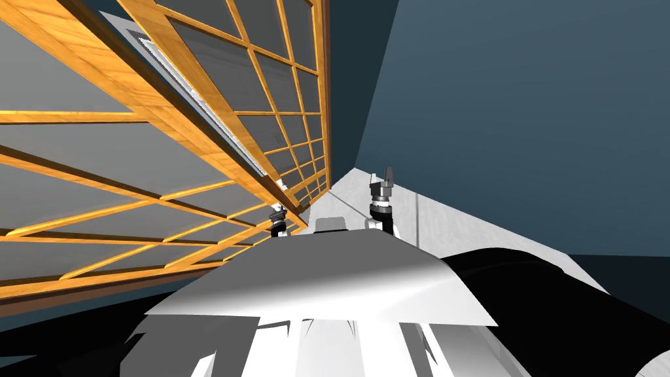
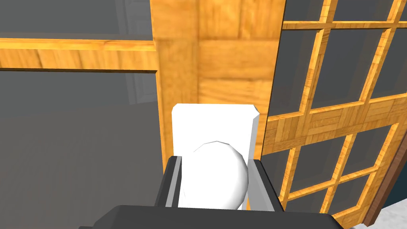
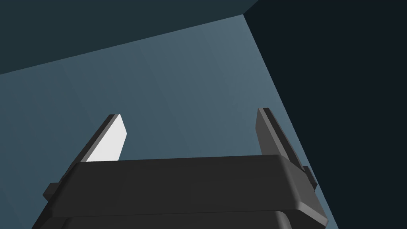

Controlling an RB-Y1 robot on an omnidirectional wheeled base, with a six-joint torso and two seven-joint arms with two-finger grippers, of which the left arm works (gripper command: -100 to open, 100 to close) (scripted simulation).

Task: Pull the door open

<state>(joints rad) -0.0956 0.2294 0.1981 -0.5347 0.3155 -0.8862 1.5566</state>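
Door [image 2: 222, 67] sits close on my left, my left gripper [image 2: 216, 161] pinching its white knob [image 2: 214, 183] ready to pull, my right gripper [image 3: 190, 119] spread, held clear.

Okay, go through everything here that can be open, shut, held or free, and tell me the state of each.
left claw: shut on the white knob.
white knob: gripped, on its white plate.
wooden door: seems ajar, angled to the glazed panel beside it.
right claw: open, holding nothing.
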